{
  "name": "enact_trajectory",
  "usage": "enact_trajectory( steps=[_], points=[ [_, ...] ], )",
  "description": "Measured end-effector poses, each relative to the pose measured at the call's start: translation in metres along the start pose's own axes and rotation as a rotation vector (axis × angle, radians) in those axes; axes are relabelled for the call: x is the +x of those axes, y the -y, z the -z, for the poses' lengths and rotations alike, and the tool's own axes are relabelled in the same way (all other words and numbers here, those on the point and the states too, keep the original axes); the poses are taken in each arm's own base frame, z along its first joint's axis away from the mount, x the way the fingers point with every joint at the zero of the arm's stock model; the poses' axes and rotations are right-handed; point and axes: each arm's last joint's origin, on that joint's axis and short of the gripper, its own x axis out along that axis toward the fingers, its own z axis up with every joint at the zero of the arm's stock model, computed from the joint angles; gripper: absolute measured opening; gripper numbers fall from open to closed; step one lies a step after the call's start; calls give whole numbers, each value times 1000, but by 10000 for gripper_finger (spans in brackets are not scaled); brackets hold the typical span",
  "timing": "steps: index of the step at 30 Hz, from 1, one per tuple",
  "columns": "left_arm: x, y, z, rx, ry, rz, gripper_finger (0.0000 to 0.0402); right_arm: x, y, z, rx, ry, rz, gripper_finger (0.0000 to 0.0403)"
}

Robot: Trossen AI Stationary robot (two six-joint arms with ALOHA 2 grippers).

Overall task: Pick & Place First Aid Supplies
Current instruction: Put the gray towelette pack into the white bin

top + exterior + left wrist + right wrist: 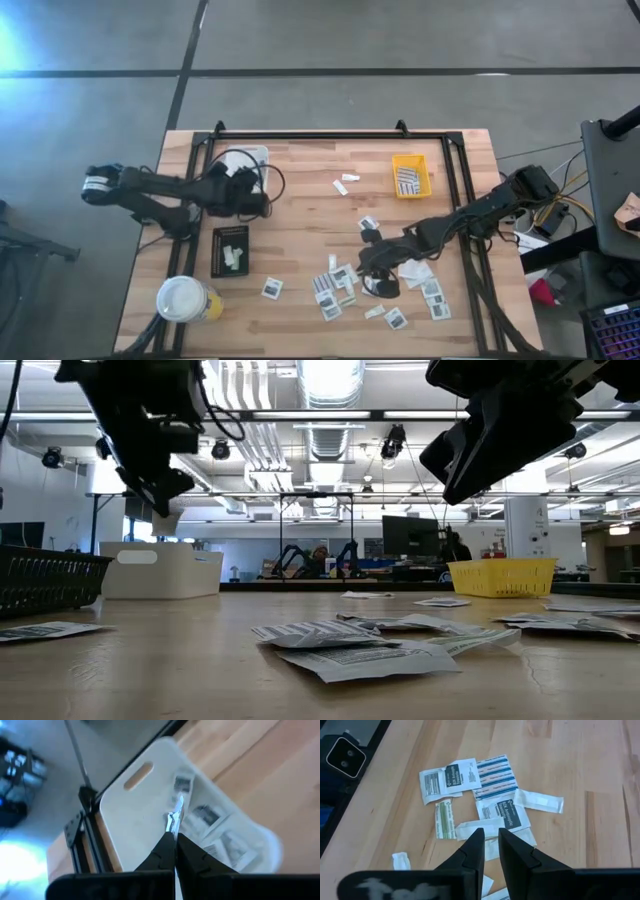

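Observation:
The first aid supplies [345,285] lie as a loose pile of flat white printed packets on the table's near right; in the right wrist view it is packets [470,782] and striped strips. My right gripper [490,834] slants down over this pile, its fingers a narrow gap apart above a white packet [522,839]. My left gripper [175,836] hovers over the white tray [135,810] at the far left, shut on a small white packet [176,812]. Other packets lie in that tray. My left gripper pinches one end of the small white packet [173,826] between its two fingertips. The rest of the packet sticks out past the tips, lifted clear above the white tray. My right gripper stands at the white packet; whether it touches it, I cannot tell.
A black tray [230,250] with a packet lies near the left, a yellow tray [410,175] at the far right, and a white-topped yellow cup [185,298] at the near left corner. Stray packets [345,185] lie mid-table. A black frame [330,135] edges the table.

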Motion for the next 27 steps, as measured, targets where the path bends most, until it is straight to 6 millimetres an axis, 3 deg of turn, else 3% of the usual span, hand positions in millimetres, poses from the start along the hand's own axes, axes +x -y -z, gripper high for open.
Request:
enact_trajectory(
  steps=[10,18,27],
  points=[
    [21,-5,11,-60,-125,8,0,0,0,0,-1,2,0,54],
    [29,0,19,-66,-119,34,12,0,0,0,-4,3,0,54],
    [30,4,16,-52,-82,60,43,0,0,0,-3,3,0,54]
  ],
)
